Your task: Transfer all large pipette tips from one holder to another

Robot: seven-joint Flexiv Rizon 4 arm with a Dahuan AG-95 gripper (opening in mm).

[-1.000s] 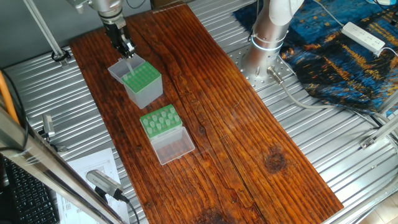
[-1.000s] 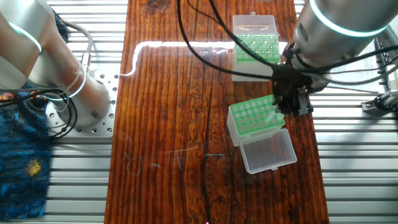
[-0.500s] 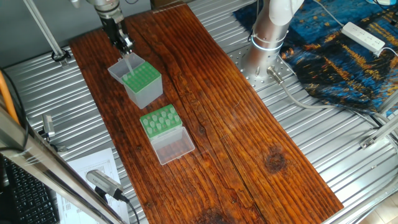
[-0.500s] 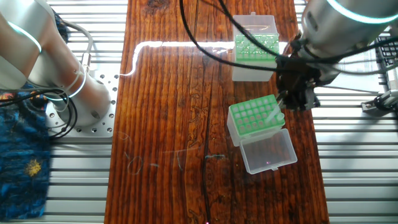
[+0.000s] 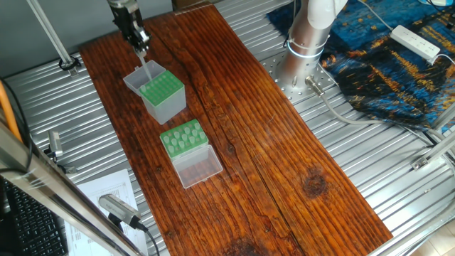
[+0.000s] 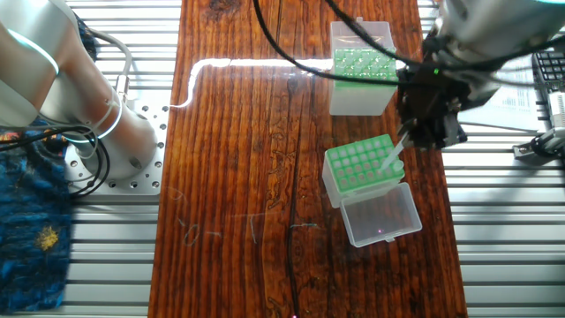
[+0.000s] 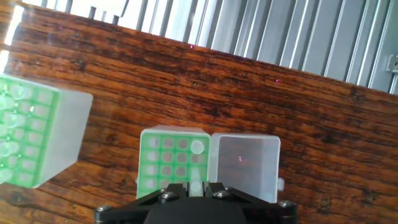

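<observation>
Tip held with its lower end still in the holder.
My fingers [image 5: 141,47] pinch one tip [image 5: 144,65] upright over the holder [image 5: 162,96]; not yet high enough, I judge, to carry across to the rack [image 5: 183,136].

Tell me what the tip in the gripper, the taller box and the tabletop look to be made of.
Pipette tip: pale translucent plastic, probably; light passes through it. Taller box: frosted grey plastic walls under an opaque green perforated top plate. Tabletop: dark reddish wood with visible grain and knots, glossy where glare reflects, likely varnished. The gripper is shut on the tip.
</observation>
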